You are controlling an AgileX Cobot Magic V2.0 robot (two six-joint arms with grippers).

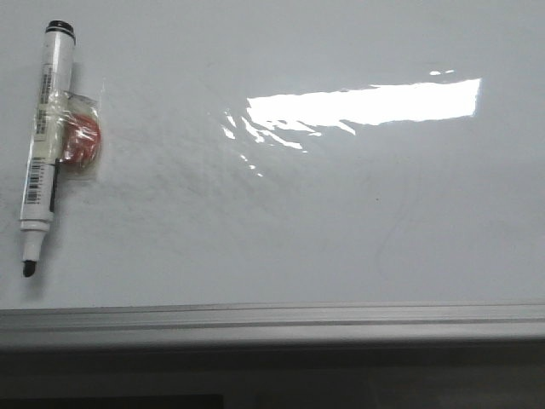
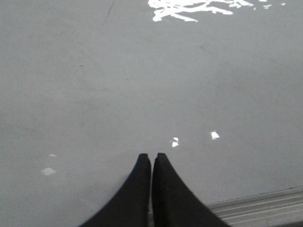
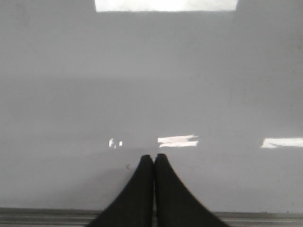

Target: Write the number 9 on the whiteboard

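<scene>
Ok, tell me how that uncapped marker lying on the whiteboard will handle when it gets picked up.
The marker looks like a stiff, slim plastic barrel, so probably light and rigid. The red piece taped to its side should keep it from rolling. The glossy whiteboard may let it slide if nudged. Its bare tip could smudge on contact.

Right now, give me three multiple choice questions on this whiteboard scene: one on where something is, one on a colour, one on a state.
1. In the front view, where does the marker lie on the whiteboard?
A far left
B centre
C far right

2. What colour is the round piece taped to the marker?
A blue
B red
C green

3. How is the left gripper?
A open
B shut on the marker
C shut, empty

Answers: 1 A, it lies by the left edge. 2 B, it shows red under clear wrap. 3 C, its fingertips meet with nothing between.
</scene>
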